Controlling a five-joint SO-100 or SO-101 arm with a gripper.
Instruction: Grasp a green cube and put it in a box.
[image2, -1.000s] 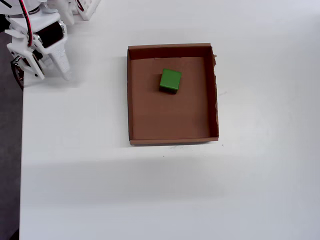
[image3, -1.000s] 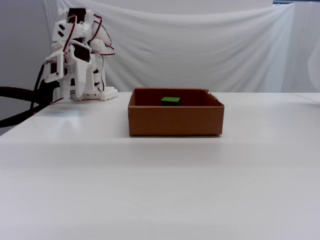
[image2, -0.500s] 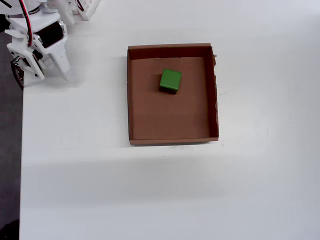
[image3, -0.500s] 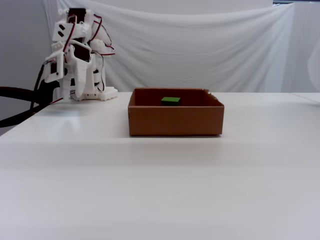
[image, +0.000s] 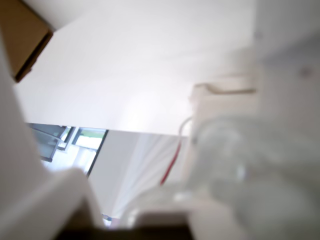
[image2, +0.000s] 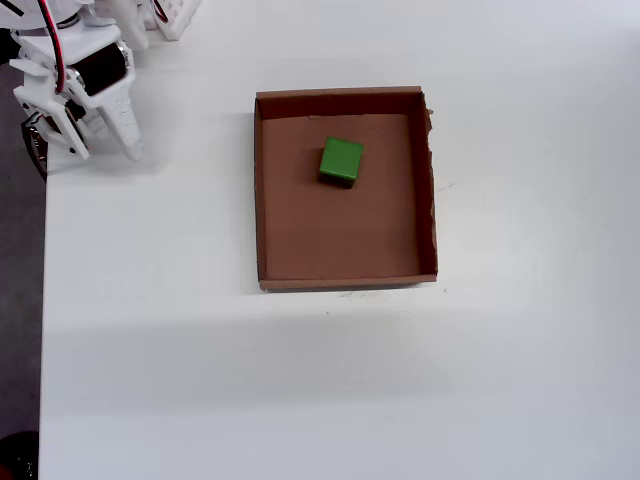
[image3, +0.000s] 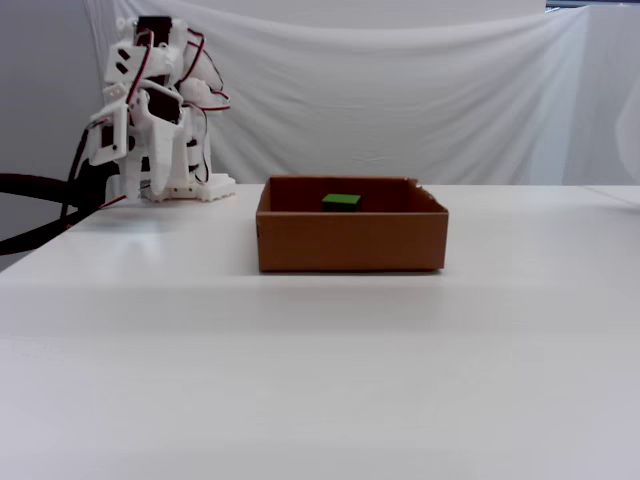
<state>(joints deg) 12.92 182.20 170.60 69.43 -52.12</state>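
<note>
The green cube (image2: 341, 160) lies inside the box (image2: 268, 200), unchanged from the earlier frames.

In the overhead view the cube sits on the box floor in the upper middle of the frame, nearer the far wall; the fixed view shows only its top (image3: 341, 201) above the front wall (image3: 350, 242). The gripper (image2: 125, 135) hangs folded at the upper left, well apart from the box, where it was a second ago. Whether its fingers are spread or pressed together cannot be told. The white table (image2: 300, 380) shows no shift either.

One green cube (image2: 341, 160), one box (image2: 345, 270), one arm (image2: 75, 90).
</note>
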